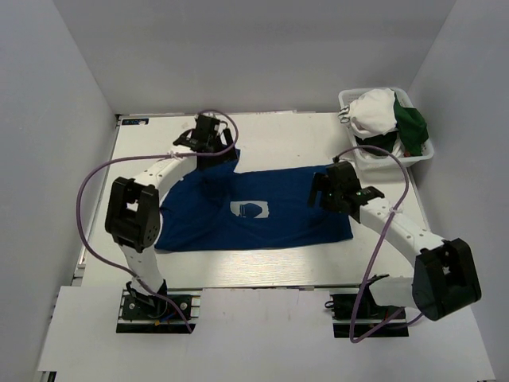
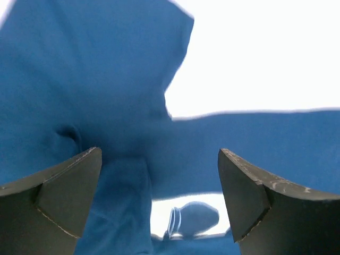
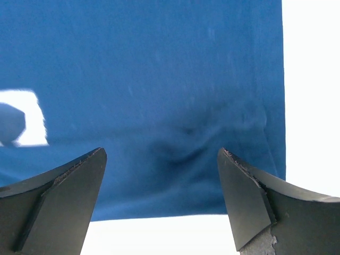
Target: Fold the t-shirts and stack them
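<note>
White tabletop with pale walls on three sides holds a royal blue t-shirt, spread flat with its white square print facing up near the middle. The left arm rises from its base to a raised elbow, then stretches forward to the shirt's far left corner. There the left gripper hangs over a sleeve, its fingers spread wide with nothing between them. The right arm bends out to the right at the elbow and slants back in. The right gripper is above the shirt's right edge, likewise parted and empty, over a small pucker in the cloth. In the far right corner a white mesh basket holds a white tee and a dark green tee.
</note>
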Tool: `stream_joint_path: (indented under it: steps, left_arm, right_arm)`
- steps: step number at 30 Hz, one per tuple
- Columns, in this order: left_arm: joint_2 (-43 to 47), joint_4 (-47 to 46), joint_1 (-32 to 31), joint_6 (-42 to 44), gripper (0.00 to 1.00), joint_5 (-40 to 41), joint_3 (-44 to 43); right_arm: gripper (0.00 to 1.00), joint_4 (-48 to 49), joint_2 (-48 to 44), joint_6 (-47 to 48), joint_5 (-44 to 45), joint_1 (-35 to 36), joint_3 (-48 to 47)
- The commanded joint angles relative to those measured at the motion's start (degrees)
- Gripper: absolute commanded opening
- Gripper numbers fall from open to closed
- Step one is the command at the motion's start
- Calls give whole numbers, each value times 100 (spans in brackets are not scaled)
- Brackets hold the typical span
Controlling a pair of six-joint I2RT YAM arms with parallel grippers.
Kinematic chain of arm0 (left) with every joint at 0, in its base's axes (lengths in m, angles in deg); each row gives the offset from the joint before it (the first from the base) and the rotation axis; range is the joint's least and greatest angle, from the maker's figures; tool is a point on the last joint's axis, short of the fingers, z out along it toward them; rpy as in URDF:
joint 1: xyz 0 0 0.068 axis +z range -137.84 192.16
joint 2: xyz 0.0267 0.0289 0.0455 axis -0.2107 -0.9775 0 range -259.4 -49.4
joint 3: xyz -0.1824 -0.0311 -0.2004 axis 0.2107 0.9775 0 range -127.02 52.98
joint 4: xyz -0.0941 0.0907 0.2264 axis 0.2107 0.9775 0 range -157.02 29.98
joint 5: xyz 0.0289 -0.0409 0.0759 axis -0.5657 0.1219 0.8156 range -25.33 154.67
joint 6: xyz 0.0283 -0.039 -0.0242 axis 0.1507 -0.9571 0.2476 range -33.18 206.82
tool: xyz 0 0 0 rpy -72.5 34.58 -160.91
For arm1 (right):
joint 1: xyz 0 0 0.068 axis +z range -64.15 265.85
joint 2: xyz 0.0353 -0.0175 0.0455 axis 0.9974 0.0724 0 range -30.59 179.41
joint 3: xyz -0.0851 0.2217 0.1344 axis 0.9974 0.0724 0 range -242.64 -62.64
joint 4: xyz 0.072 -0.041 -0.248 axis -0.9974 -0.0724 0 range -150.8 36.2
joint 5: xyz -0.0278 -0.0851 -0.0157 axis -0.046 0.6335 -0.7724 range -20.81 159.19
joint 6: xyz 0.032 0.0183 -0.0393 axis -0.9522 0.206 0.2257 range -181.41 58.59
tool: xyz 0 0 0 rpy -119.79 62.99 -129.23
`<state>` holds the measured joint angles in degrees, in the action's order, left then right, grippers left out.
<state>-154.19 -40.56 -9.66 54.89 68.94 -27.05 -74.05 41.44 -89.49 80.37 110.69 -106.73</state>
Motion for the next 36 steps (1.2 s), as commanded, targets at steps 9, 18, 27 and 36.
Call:
stream_joint_path:
  steps: [9,18,27,36]
  left_arm:
    - [-2491,1325,670,608,100,979,-4159]
    - [-3626,1029,1031,793,100,382,-5206]
    - [-4146,914,1031,898,73,91,-5146]
    - [-3935,852,1031,1083,0,214,-4619]
  right_arm:
    - [90,-699,2261,-515,984,-400,-2653]
    - [90,-1112,3947,-304,1052,-823,-4211]
    - [90,-1306,4469,-436,912,-1139,-4749]
    - [90,-1209,4679,-664,1017,-1218,-4652]
